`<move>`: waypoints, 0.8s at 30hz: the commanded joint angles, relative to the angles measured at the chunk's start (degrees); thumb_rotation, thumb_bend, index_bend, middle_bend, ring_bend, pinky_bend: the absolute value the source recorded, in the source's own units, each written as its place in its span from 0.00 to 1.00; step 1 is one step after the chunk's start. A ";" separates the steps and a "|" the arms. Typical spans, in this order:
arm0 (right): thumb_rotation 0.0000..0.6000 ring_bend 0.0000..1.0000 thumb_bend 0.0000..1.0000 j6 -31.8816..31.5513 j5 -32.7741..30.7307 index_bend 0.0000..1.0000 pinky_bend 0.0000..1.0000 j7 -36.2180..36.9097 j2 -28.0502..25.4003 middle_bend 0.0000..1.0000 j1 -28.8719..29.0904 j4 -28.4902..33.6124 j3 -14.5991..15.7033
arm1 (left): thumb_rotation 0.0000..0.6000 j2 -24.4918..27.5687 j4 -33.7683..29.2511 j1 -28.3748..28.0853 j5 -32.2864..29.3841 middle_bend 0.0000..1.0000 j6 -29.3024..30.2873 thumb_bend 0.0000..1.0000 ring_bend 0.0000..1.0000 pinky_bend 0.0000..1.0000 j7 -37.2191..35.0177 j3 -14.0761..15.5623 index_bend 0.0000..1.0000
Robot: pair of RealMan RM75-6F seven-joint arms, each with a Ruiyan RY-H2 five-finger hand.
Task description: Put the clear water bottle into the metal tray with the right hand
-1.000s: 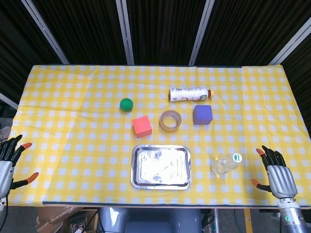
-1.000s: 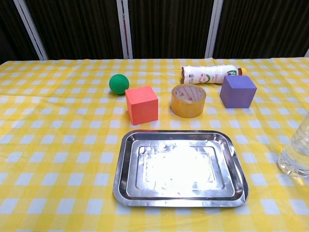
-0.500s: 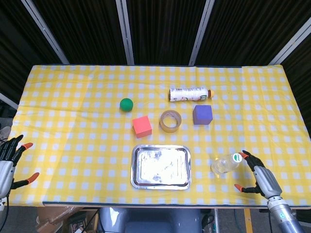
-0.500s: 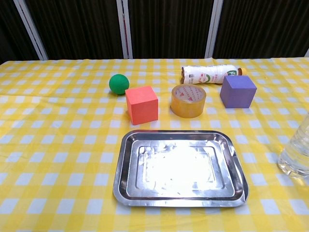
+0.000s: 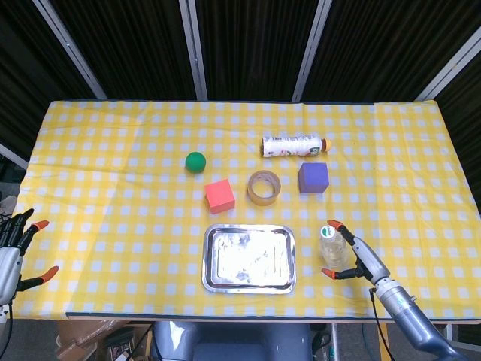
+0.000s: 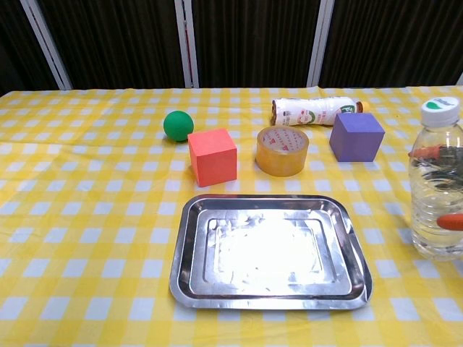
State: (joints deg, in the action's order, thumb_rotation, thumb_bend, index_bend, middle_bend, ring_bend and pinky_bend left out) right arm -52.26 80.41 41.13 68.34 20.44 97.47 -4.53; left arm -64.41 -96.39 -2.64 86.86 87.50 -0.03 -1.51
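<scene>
The clear water bottle (image 5: 331, 247) with a green-and-white cap stands upright just right of the metal tray (image 5: 248, 259). My right hand (image 5: 362, 260) is open around the bottle from its right side, its orange fingertips at the front and back. In the chest view the bottle (image 6: 435, 191) is at the right edge beside the tray (image 6: 189, 254), with two orange fingertips (image 6: 452, 220) on it. My left hand (image 5: 13, 253) hovers open off the table's front left corner.
Behind the tray sit a red cube (image 5: 219, 195), a roll of tape (image 5: 264, 187) and a purple cube (image 5: 313, 178). Further back lie a green ball (image 5: 195, 161) and a white labelled bottle (image 5: 293, 145) on its side.
My right hand moved in from the front right edge and reached openly around the bottle. The bottle has shifted left towards the tray. The left hand stayed put.
</scene>
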 commanded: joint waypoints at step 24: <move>1.00 0.30 0.56 -8.27 -5.70 0.80 0.00 -13.24 -0.56 0.62 -1.72 15.43 -3.60 | 1.00 0.60 -0.62 0.38 1.26 0.03 1.11 0.15 0.00 0.00 -1.13 0.18 0.19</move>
State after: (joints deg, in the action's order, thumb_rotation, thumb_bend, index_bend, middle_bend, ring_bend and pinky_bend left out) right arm -59.28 75.83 33.08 69.50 17.95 106.45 -6.79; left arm -64.13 -97.04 -2.37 88.13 88.31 -0.46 -1.19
